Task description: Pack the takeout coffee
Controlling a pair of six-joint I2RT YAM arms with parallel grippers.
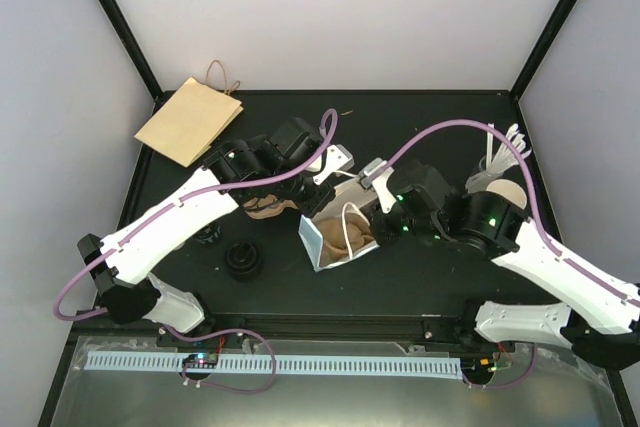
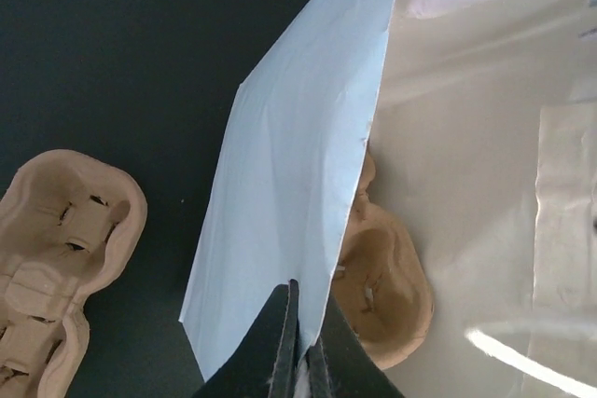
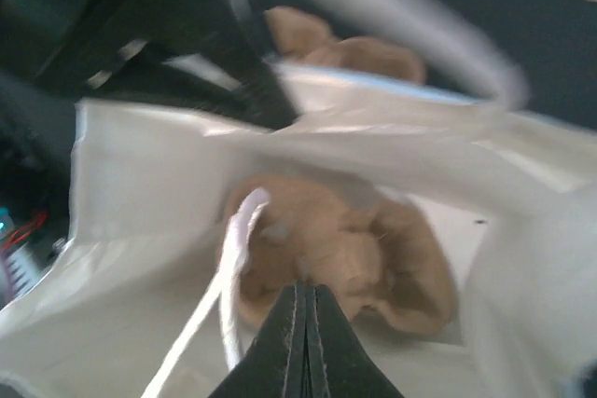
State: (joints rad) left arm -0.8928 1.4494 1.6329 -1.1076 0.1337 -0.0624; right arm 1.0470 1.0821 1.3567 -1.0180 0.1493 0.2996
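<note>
- The left gripper [image 2: 300,309] is pinching the left wall of the white bag [image 1: 320,247], its jaws shut flat on the paper edge and holding that side up.
- The right gripper [image 3: 303,291] is hanging over the bag's mouth with its jaws closed tight together. I cannot tell whether any paper or the string handle is caught between them.
- A pulp cup carrier [image 3: 345,258] is lying inside the bag on its floor, and a second carrier [image 2: 65,230] is sitting on the table just beside the bag's left wall.
- The takeout coffee is not showing inside the bag, and I cannot pick it out for certain. A dark round shape [image 1: 207,235], half hidden under the left arm well left of the bag, may be its lid.
- Judged from this, the bag-opening step is under way and the cup is not yet packed.
- The next move is likely calling for one arm to hold the mouth wide while the other fetches the cup upright.
</note>
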